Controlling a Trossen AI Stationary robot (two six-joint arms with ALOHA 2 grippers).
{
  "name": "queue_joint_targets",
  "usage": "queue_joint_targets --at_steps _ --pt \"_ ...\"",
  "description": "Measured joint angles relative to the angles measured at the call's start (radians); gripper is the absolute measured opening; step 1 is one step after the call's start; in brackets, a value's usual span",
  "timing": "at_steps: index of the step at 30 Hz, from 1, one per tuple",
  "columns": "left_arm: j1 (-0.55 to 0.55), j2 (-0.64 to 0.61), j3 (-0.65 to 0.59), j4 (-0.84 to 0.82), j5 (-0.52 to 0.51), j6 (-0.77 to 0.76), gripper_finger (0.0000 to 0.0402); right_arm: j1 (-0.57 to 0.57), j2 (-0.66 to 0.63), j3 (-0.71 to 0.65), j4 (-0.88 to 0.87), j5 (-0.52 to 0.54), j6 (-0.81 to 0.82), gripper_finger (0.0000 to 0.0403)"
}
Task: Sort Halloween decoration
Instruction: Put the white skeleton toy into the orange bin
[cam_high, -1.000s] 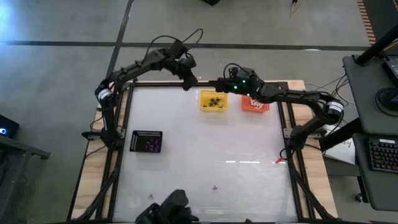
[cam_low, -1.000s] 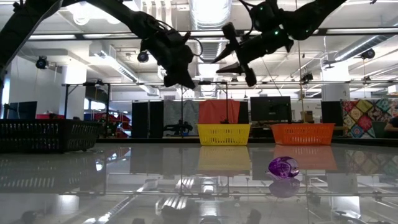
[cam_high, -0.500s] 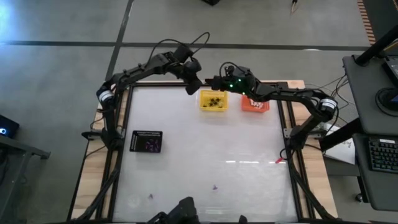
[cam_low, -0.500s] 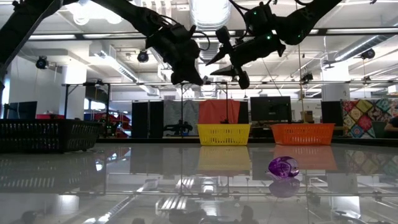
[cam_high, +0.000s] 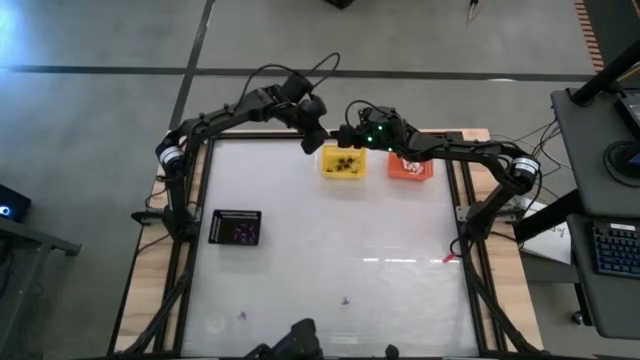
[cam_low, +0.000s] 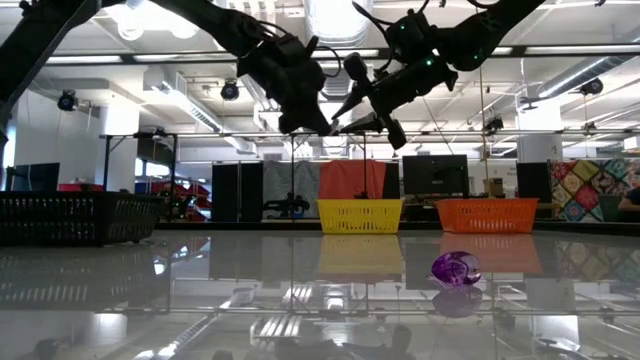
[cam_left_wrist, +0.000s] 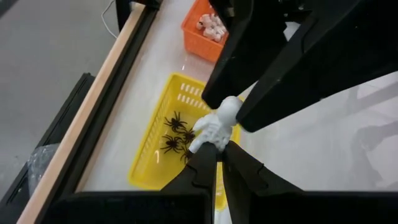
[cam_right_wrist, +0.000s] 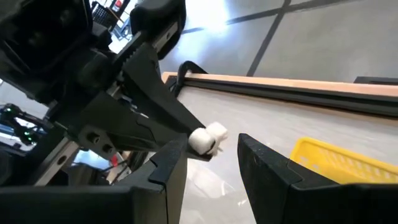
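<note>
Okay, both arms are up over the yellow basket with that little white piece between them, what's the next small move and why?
Probably the right gripper should close on the white trinket. The left gripper is shut on it above the yellow basket, which holds black spiders, while the right's open fingers already flank it; white pieces lie in the orange basket.

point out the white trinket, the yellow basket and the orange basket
white trinket (cam_left_wrist: 217, 124), left wrist view, on its lumpy white body above the left tool's shut fingers
yellow basket (cam_high: 329, 172), high view, on its near-left rim
orange basket (cam_low: 487, 215), low view, on its front mesh wall
</note>
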Motion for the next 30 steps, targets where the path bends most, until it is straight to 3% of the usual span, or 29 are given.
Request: queue_joint_targets --at_steps 14,24,30 --pt "-0.031 0.0 0.0 0.03 0.034 -0.004 0.0 0.0 0.0 0.0 -0.001 -0.003 -0.02 0.0125" --pt "-0.037 0.0 -0.001 0.028 0.036 -0.008 0.0 0.001 -0.001 0.0 -0.001 -0.012 -0.108 0.003" --pt "-0.037 0.0 -0.002 0.027 0.041 -0.016 0.0 0.002 -0.001 0.0 -0.001 -0.033 -0.135 0.002"
